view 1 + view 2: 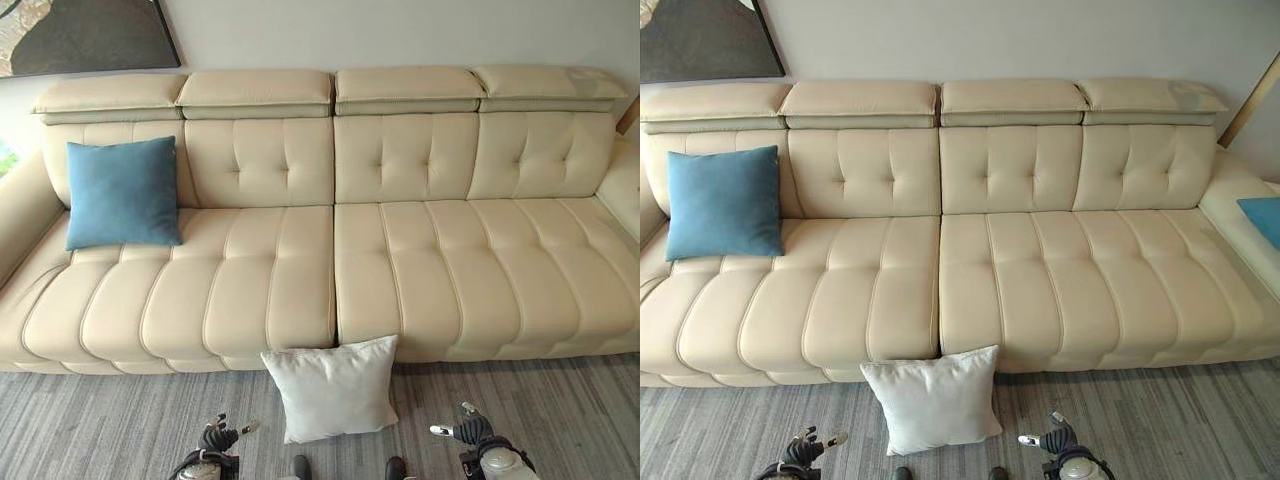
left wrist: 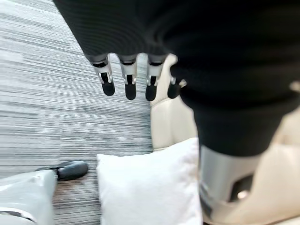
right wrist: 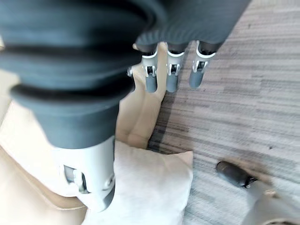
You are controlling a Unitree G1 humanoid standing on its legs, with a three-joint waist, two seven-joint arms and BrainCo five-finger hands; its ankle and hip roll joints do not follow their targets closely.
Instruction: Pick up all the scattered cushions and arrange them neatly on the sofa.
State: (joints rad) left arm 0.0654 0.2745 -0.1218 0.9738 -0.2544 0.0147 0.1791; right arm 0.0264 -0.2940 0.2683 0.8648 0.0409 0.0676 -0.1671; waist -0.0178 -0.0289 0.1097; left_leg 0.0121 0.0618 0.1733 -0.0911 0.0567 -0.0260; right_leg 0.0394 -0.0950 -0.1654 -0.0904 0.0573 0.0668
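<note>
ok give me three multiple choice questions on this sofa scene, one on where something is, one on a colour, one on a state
1. Where is the white cushion?
A. on the floor, leaning on the sofa front
B. on a sofa seat
C. on a headrest

2. What colour is the cushion standing at the sofa's left end?
A. red
B. blue
C. green

3. How are the left hand and right hand?
A. both gripping the white cushion
B. one holding the blue cushion
C. both open, holding nothing

Answers:
1. A: it stands on the grey floor against the sofa base.
2. B: it is plainly blue.
3. C: the fingers hang straight above the floor.
</note>
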